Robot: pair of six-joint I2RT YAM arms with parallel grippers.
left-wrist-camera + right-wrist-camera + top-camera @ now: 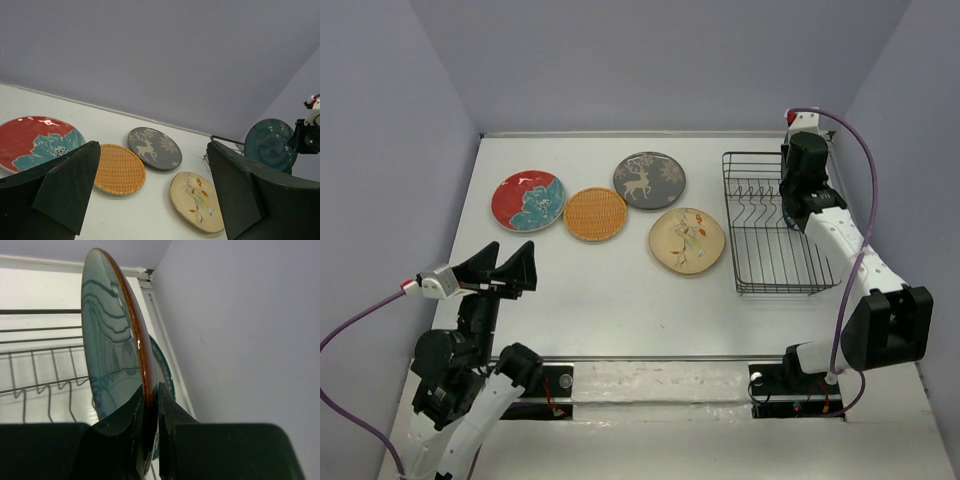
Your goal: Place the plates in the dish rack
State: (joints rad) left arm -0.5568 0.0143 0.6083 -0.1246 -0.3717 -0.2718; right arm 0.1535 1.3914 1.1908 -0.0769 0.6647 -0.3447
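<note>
**Operator:** What has my right pincer got?

**Spotter:** Your right pincer (pixel 150 401) is pinching the teal plate (pixel 107 340) by its near rim. One finger is on the glossy face and the other on the back. The plate stands on edge, close to upright, and reaches forward out of the pincer. Its brown rim is turned toward your wrist camera.

**Operator:** Where is that against the rack?

**Spotter:** The rack (pixel 780 291) sits at the right of the bench (pixel 620 310). In your right wrist view its wires and prongs lie left of the plate and lower down. The right wall (pixel 240 330) is close on the plate's other side. From above, your wrist hangs over the rack's far right part. I cannot tell whether the plate touches a wire. A second teal edge (pixel 166 371) shows just behind the plate, and I cannot tell what that is either.

**Operator:** And my left side?

**Spotter:** Your left pincer (pixel 508 262) is spread wide and grips nothing. It is raised over the near left of the bench. Beyond it four plates lie flat:
- The red plate (pixel 528 200) is farthest left.
- The orange plate (pixel 595 213) is just beside it on the right.
- The grey plate (pixel 649 180) is near the orange one, farther back.
- The cream plate (pixel 687 240) lies nearest the rack, apart from it.
</note>
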